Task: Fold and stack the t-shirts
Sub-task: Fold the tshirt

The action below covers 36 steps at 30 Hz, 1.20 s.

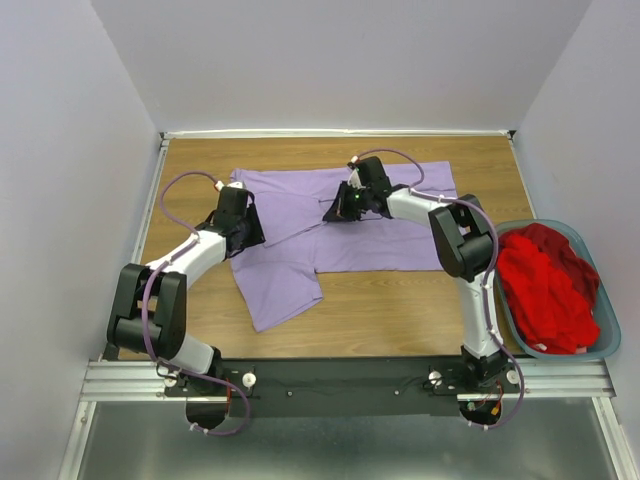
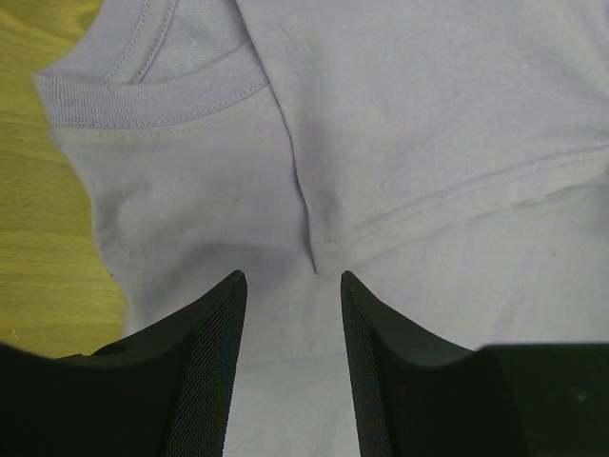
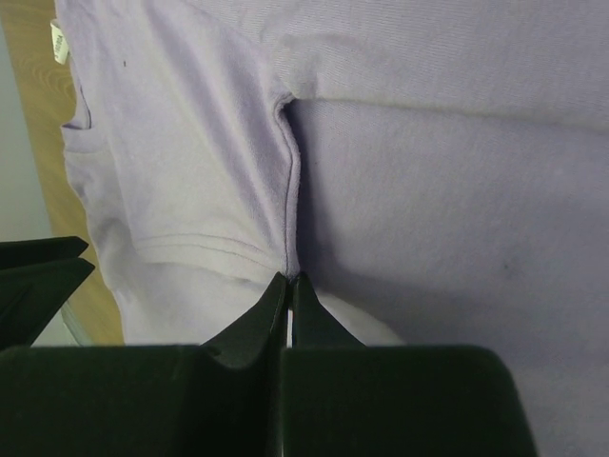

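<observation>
The lavender t-shirt (image 1: 380, 245) lies spread across the middle of the table, with one part hanging toward the near edge. My left gripper (image 1: 243, 228) is open just above its left part. In the left wrist view (image 2: 290, 281) the jaws straddle bare cloth (image 2: 428, 124) below a sleeve hem, near the collar (image 2: 152, 100). My right gripper (image 1: 333, 210) is shut on the shirt at a sleeve seam (image 3: 288, 278), the cloth (image 3: 428, 190) pinched up between the tips. The red t-shirt (image 1: 545, 285) lies bunched in the basket at right.
The teal-grey basket (image 1: 610, 345) stands at the table's right edge, near the right arm's base. White walls close in the table at the back and sides. Bare wood shows in front of the shirt. The left gripper's dark fingers (image 3: 38, 276) show at the right wrist view's left edge.
</observation>
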Tool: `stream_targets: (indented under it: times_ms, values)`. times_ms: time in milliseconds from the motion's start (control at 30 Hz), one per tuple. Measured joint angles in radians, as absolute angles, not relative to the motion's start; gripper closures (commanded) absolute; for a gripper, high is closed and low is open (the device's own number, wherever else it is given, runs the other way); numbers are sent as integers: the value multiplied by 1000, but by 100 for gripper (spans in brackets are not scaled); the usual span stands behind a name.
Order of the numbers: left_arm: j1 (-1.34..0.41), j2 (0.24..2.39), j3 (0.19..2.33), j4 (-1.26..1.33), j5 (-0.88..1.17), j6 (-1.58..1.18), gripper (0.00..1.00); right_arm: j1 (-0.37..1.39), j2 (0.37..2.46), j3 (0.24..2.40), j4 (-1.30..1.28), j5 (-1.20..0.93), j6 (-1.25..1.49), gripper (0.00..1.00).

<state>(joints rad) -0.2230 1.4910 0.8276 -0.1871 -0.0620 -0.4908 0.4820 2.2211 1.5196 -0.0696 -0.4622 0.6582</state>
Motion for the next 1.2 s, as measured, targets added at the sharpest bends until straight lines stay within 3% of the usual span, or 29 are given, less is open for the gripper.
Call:
stream_targets:
  times_ms: [167, 267, 400, 600, 933, 1200]
  values:
    - [-223, 1491, 828, -189, -69, -495, 48, 472, 2221, 1521, -90, -463, 634, 92]
    - [-223, 1491, 828, -190, -72, -495, 48, 467, 2221, 1525, -110, -462, 620, 76]
    - [-223, 1491, 828, -193, -75, -495, 48, 463, 2221, 1540, -131, -463, 596, 63]
    - [-223, 1472, 822, -217, -81, -503, 47, 462, 2202, 1546, -184, -458, 548, 52]
    - [-192, 1431, 807, -229, -115, -507, 49, 378, 1902, 1374, -292, -246, 405, 51]
    - [-138, 1600, 873, -228, -120, -505, 54, 287, 1850, 1256, -344, -34, 337, 51]
